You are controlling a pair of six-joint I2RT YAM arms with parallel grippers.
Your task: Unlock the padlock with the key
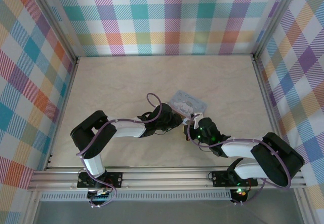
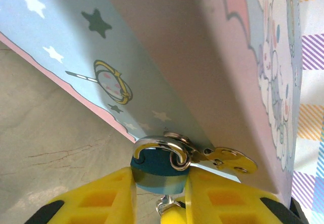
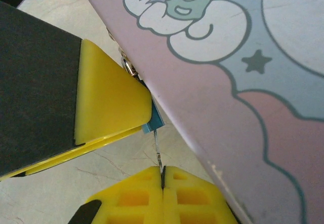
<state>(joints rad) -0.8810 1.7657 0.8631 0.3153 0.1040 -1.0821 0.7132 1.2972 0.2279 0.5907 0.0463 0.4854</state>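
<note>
Fingers of the left gripper (image 2: 159, 183) pinch the padlock (image 2: 157, 168) by its flat teal body. The lock hangs at the edge of the pale blue tin (image 2: 192, 57), with its steel shackle (image 2: 158, 145) hooked through the tin's brass hasp (image 2: 230, 160). Judgement: the lock is small, rigid, smooth metal and free to pivot on the shackle, so a grip across the body suits it. Further right, the key (image 3: 159, 148) looks a thin, stiff, light sliver, prone to twist or slip. It is best held at the rear with the blade free. The right gripper (image 3: 163, 176) is pressed together on that rear end. The tip meets the lock's underside; whether it sits in the keyhole cannot be told.
</note>
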